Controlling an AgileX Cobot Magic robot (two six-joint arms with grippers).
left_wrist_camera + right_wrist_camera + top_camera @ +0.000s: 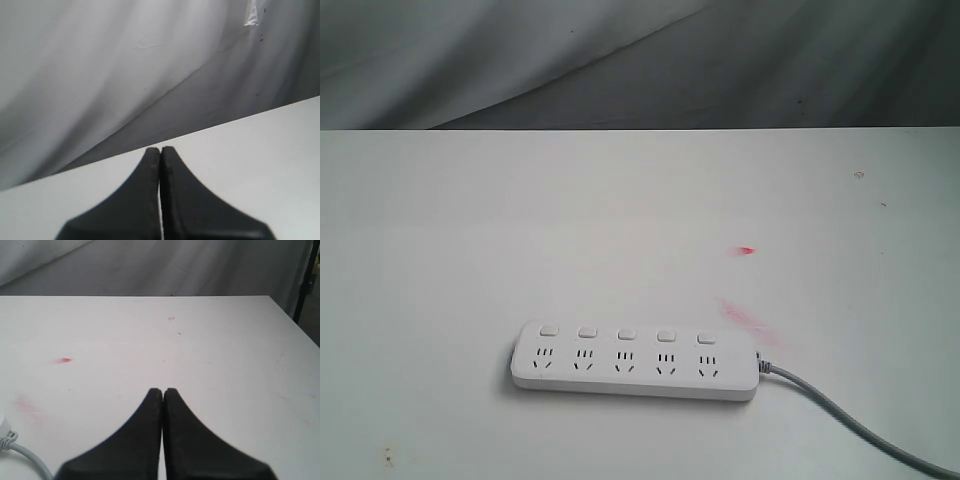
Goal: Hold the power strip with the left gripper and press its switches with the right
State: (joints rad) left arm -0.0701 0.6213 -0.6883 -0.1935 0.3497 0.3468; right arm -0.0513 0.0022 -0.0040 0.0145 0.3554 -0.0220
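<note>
Because neither arm touches the strip (635, 376) yet, the left end effector (160, 150) is closed and empty. It lies flat on the worktop (520, 230) toward the near edge, face up so its five switches (626, 334) can be pressed, one cable (790, 375) trailing right; the right end effector (163, 391) is closed too, empty.

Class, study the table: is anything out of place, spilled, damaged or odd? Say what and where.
Two red stains mar the table: a small bright spot and a paler pink smear near the strip where its cable leaves. They look like spilled or rubbed colour. The strip itself lies flat and intact.
</note>
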